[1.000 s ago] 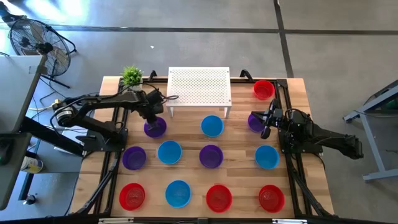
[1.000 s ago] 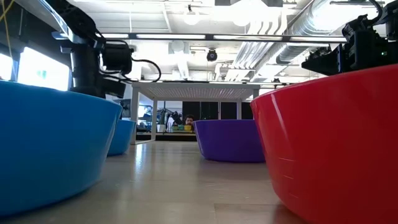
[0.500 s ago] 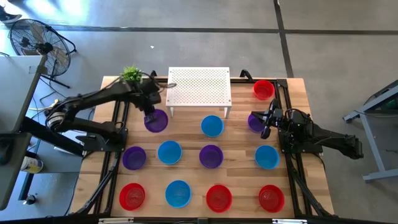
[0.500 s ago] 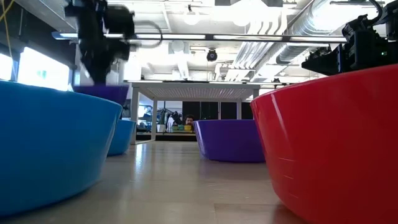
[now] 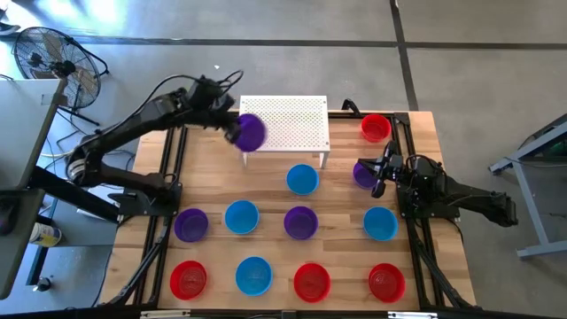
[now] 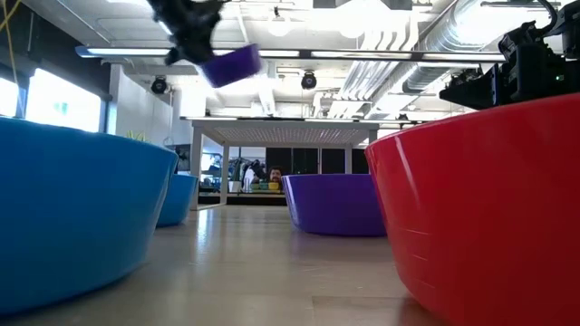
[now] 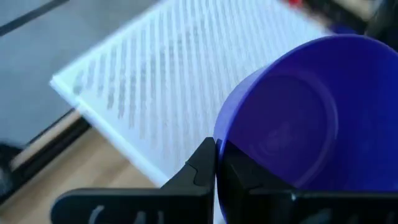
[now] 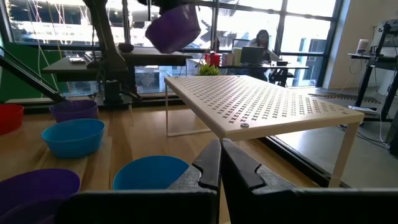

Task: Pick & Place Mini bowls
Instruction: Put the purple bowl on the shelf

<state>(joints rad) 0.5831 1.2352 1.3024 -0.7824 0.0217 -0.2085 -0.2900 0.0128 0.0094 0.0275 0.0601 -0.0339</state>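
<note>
My left gripper is shut on a purple mini bowl, held high over the left edge of the white perforated stand. In the low view the bowl hangs tilted near the ceiling lights. My right gripper is shut with nothing between its fingers. It waits at the table's right side, over another purple bowl. Several red, blue and purple bowls stand on their bases in rows on the wooden table, among them a blue one in front of the stand. My left gripper pinches the purple bowl's rim between its two fingers, one finger inside the bowl and one outside. The bowl is lifted clear and tilted, its opening still mostly up above the stand.
A red bowl sits at the far right corner beside the stand. Black rails run along both table sides. A fan stands off the table at far left. The stand's top is bare. A person sits in the room beyond.
My left gripper has lifted the purple bowl off the table, from in front of the stand's left leg. It has carried it up, toward the far edge and to the right, over the stand's left edge. The bowl has tipped partly from upright.
</note>
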